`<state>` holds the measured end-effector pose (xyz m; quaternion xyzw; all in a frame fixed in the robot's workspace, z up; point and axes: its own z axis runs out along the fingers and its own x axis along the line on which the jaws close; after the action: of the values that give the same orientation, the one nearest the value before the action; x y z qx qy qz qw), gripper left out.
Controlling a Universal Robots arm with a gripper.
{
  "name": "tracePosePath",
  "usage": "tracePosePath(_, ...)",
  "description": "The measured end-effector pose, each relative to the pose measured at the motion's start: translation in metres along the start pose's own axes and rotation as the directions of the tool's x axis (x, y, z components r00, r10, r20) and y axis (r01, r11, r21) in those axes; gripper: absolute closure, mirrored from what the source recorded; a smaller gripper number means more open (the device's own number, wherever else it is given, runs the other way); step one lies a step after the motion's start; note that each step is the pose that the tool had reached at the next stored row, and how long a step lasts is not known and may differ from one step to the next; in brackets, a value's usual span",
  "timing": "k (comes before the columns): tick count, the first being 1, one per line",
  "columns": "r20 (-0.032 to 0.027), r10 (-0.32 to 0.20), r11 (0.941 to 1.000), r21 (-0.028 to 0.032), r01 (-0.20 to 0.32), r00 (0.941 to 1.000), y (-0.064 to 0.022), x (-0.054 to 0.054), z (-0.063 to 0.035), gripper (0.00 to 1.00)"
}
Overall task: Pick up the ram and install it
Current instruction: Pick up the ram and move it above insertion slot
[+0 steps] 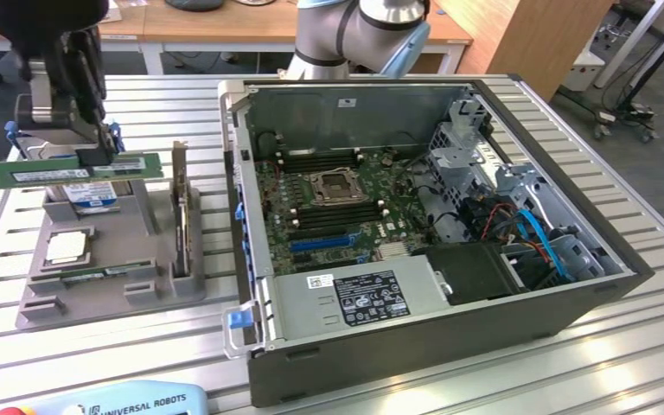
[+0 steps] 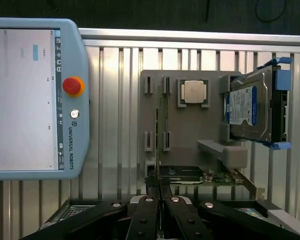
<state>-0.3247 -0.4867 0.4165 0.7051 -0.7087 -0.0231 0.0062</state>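
Observation:
The ram (image 1: 69, 169), a long green stick with a white label, hangs level above the grey fixture tray (image 1: 111, 287) at the exterior view's left. My gripper (image 1: 97, 154) is shut on its upper edge, near the middle. In the wrist view the ram (image 2: 157, 125) shows edge-on as a thin dark line running out from between the shut fingers (image 2: 151, 192). The open computer case (image 1: 424, 216) lies to the exterior view's right, with its motherboard's dark memory slots (image 1: 329, 210) on both sides of the CPU socket (image 1: 338, 184).
On the tray sit a blue-labelled hard drive (image 1: 90, 195) (image 2: 252, 112), a CPU chip (image 1: 67, 246) (image 2: 194, 92) and an upright expansion card (image 1: 180, 207). A teach pendant (image 1: 107, 402) (image 2: 30, 100) lies at the table's near edge. Cables and drive cages crowd the case's right side.

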Motion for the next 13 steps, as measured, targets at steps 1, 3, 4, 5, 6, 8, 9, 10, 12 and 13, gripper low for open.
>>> tracePosePath(1,0.0000,0.000,1.0000,0.0000,0.000,1.0000,-0.0027,0.000,-0.0001,0.88)
tracePosePath(3,0.0000,0.000,1.0000,0.0000,0.000,1.0000,-0.0075,0.000,-0.0003,0.88)
tracePosePath(4,0.0001,0.000,1.0000,0.0000,0.000,1.0000,-0.0101,0.000,-0.0004,0.88)
tracePosePath(5,0.0001,0.000,1.0000,0.0000,0.000,1.0000,-0.0124,0.000,-0.0005,0.88)
tracePosePath(6,0.0001,0.000,1.0000,0.0001,0.000,1.0000,-0.0147,0.000,-0.0006,0.88)
tracePosePath(8,0.0001,0.000,1.0000,0.0000,0.000,1.0000,-0.0195,0.000,-0.0008,0.88)
tracePosePath(9,0.0001,0.000,1.0000,0.0000,0.000,1.0000,-0.0219,0.000,-0.0009,0.88)
tracePosePath(10,0.0001,0.000,1.0000,0.0000,0.000,1.0000,-0.0243,0.000,-0.0010,0.88)
tracePosePath(12,0.0003,0.000,1.0000,0.0001,0.000,1.0000,-0.0296,0.000,-0.0012,0.88)
tracePosePath(13,0.0002,0.000,1.0000,0.0001,0.000,1.0000,-0.0322,0.000,-0.0013,0.88)
